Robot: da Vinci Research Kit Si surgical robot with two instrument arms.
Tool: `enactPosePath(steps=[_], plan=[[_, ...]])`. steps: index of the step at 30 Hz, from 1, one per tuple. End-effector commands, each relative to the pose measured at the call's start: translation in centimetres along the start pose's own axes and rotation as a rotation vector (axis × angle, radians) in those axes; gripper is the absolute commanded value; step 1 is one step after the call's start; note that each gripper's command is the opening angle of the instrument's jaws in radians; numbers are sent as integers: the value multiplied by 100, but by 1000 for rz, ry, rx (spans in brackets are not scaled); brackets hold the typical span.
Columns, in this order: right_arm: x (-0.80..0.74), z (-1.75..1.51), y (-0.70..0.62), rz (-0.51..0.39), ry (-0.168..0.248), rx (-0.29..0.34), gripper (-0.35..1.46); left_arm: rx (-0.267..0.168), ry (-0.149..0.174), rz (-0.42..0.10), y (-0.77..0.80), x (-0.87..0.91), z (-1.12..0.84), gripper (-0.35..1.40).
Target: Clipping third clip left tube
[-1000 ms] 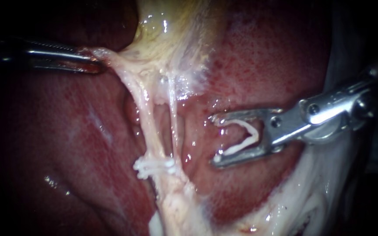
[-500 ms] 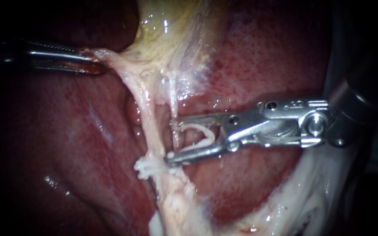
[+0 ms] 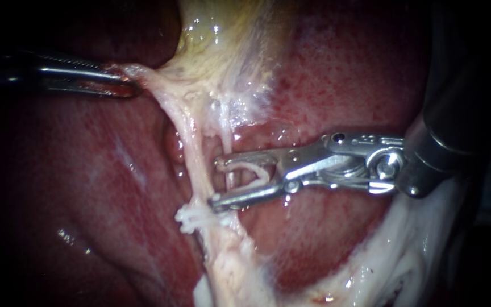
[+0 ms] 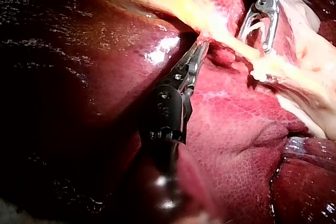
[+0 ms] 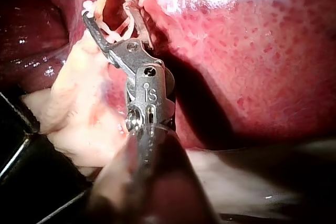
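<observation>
The left tube (image 3: 191, 162) is a thick pale strand with white clips (image 3: 197, 216) low on it. A thin second tube (image 3: 224, 136) runs just to its right. My right instrument (image 3: 216, 182) comes in from the right, jaws wide apart and holding an open white clip (image 3: 251, 170) that touches both. The thin tube crosses the gap between those jaws, whose tips lie against the left tube's edge. My left instrument (image 3: 125, 85) is shut on pale tissue (image 3: 143, 74) at the tubes' upper end and stretches it leftward. The wrist views show my left instrument (image 4: 198, 51) and my right instrument (image 5: 110, 11) the same way.
The yellowish gallbladder (image 3: 223, 34) hangs above the tubes. Red liver (image 3: 342, 74) lies behind and on both sides. White fatty tissue (image 3: 393, 261) bunches under the right instrument's shaft.
My right instrument has moved left with its clip, from clear of the tubes to astride the thin tube and up against the left tube. The left instrument has held still.
</observation>
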Motion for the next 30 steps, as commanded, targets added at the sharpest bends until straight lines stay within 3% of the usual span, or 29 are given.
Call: enactPosePath(steps=[1,4,11,21,30], plan=[[0,2,1,-2,1,6,48,0,0,0,0,0,0,-35],[0,8,1,3,10,25,49,0,0,0,0,0,0,-35],[13,27,-1,37,75,91,48,0,0,0,0,0,0,-35],[39,45,-6,56,133,112,48,1,0,0,0,0,1,-35],[75,34,-28,74,154,128,45,2,0,0,0,0,2,-35]])
